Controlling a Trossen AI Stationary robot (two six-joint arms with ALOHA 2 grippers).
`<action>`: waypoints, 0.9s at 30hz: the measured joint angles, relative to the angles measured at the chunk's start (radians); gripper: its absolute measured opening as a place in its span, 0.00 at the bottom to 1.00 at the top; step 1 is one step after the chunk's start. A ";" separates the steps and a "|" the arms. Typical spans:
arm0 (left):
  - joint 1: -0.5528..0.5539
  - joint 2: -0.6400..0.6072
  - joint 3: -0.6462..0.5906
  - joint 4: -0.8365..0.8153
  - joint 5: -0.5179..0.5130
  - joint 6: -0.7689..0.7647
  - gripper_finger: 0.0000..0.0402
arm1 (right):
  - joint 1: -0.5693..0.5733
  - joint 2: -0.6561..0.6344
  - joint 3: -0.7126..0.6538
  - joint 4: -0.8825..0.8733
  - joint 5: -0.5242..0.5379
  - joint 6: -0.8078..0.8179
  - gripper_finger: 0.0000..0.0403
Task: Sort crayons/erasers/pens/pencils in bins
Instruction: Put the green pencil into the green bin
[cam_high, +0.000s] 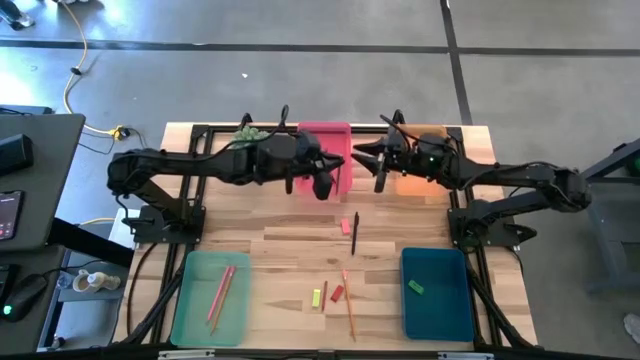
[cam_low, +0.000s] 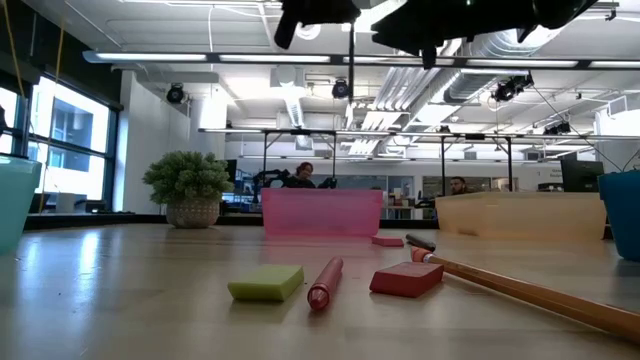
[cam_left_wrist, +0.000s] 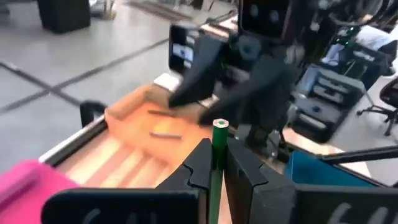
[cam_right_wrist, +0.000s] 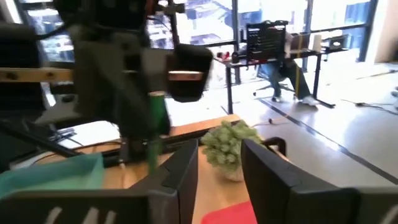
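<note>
My left gripper (cam_left_wrist: 214, 155) is shut on a green crayon (cam_left_wrist: 219, 134), high above the table near the pink bin (cam_high: 325, 135). Just beyond the crayon is my right gripper (cam_right_wrist: 221, 163), facing it with its fingers apart and nothing between them. That gripper hovers beside the orange bin (cam_left_wrist: 134, 127), which has two dark sticks lying on its floor. Near the front edge, the pale green bin (cam_high: 210, 295) holds pencils (cam_high: 220, 292) and the blue bin (cam_high: 437, 295) holds a green eraser (cam_high: 415, 288). A dark pen (cam_high: 355, 232), erasers and an orange pencil (cam_high: 348, 300) lie on the table. My left gripper pinches the green crayon between its two fingers, with the crayon's flat upper end (cam_left_wrist: 219, 126) sticking out above them. The fingers reach out about level and lie across the crayon. It stands roughly upright, lifted clear of the table and the bins.
A potted plant (cam_high: 255, 132) stands at the far edge, left of the pink bin. A yellow-green eraser (cam_low: 266, 283), a red eraser (cam_low: 405, 279) and a short red stick (cam_low: 324, 282) lie between the two front bins. Bare wood stretches across the table's middle.
</note>
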 joint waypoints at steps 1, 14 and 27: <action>-0.002 -0.004 0.000 -0.026 -0.003 -0.017 0.03 | -0.008 0.000 0.000 -0.010 0.000 0.000 0.29; -0.108 -0.115 0.000 -0.454 -0.097 -0.360 0.02 | -0.057 0.000 0.000 -0.043 -0.005 -0.169 0.29; -0.375 -0.142 0.001 -0.734 -0.105 -0.829 0.02 | -0.083 0.000 0.001 -0.102 -0.005 -0.209 0.29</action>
